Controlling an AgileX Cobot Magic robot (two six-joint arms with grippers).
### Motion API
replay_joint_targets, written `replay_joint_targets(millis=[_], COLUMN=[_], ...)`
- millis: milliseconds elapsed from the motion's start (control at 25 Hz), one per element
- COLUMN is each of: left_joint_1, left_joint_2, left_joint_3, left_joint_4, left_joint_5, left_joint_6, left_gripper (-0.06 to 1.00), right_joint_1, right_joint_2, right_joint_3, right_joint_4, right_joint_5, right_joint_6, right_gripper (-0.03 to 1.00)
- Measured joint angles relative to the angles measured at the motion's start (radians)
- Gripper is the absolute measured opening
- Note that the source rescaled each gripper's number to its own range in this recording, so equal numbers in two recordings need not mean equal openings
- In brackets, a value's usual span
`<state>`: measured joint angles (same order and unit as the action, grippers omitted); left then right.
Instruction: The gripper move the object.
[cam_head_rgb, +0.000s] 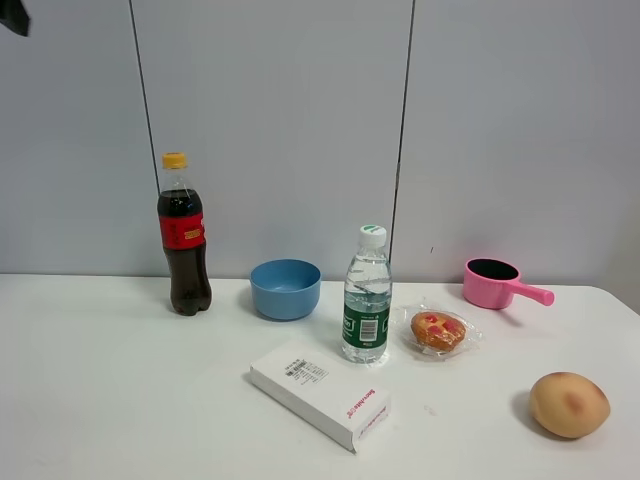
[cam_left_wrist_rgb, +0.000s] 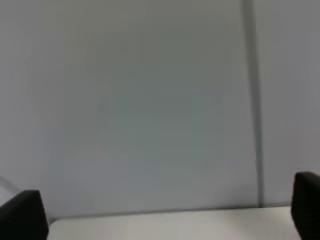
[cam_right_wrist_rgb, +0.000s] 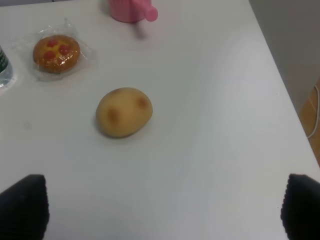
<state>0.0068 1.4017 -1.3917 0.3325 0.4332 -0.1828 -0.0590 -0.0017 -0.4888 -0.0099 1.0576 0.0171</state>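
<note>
Jaws, left gripper (cam_left_wrist_rgb: 170, 212): spread wide, nothing held; two black fingertips seen at the frame's corners, facing a grey wall and the table edge.
Jaws, right gripper (cam_right_wrist_rgb: 164, 207): spread wide, nothing held; two black rounded fingertips seen over the table (cam_right_wrist_rgb: 210, 125).
Water bottle (cam_head_rgb: 366, 295): one, clear ribbed plastic, white cap, green label with a barcode panel; label text too small to be read. Stood upright near the table's middle, between the bowl and the pastry, just behind the box's far end. Not touched by either gripper. Only its edge is caught in the right wrist view (cam_right_wrist_rgb: 4, 70).
Cola bottle (cam_head_rgb: 184, 236): one, dark liquid, red label, yellow cap, upright at the back left, well apart from the water bottle.
Bowl (cam_head_rgb: 285, 288): one, blue, smooth, round, matte.
Box (cam_head_rgb: 320, 393): one, white, flat, rectangular, laid at an angle; printed label on top and red writing on the side, neither legible.
Pastry (cam_head_rgb: 438, 330): one, round, golden with red spots, sealed in clear crinkled wrap.
Pot (cam_head_rgb: 501, 282): one, pink, dark inside, stubby handle pointed right.
Bread roll (cam_head_rgb: 569, 404): one, oval, tan with darker blotches, smooth, near the front right; nearest item to the right gripper.
</note>
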Motion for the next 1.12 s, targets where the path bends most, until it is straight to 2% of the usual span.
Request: replay_joint_targets(millis=[120,240,440,560,800,1120], left_joint_1=[0.058,0.072,0.072,0.072,0.072,0.072], left_joint_2=[-0.059,-0.118,-0.230,-0.326,-0.567,-0.998], left_joint_3=[0.000,0.000,0.012,0.066,0.277,0.576], left_joint_4=[0.001,-0.010,-0.096,-0.167,-0.304,-0.324], left_joint_5=[0.070,0.144,0.305,0.375,0.412,0.484], left_joint_6=[0.009,0.028,0.104,0.151,0.230,0.239], left_gripper=[1.00,1.00,1.00,1.00,1.00,1.00], right_joint_1=[0.000,0.000,0.000,0.000,0.000,0.000], right_joint_2=[0.000,0.000,0.000,0.000,0.000,0.000], right_joint_3=[0.000,0.000,0.000,0.000,0.000,0.000], right_joint_4=[0.000,0.000,0.000,0.000,0.000,0.000], right_joint_5=[0.000,0.000,0.000,0.000,0.000,0.000], right_joint_6=[0.000,0.000,0.000,0.000,0.000,0.000], right_gripper=[1.00,1.00,1.00,1.00,1.00,1.00])
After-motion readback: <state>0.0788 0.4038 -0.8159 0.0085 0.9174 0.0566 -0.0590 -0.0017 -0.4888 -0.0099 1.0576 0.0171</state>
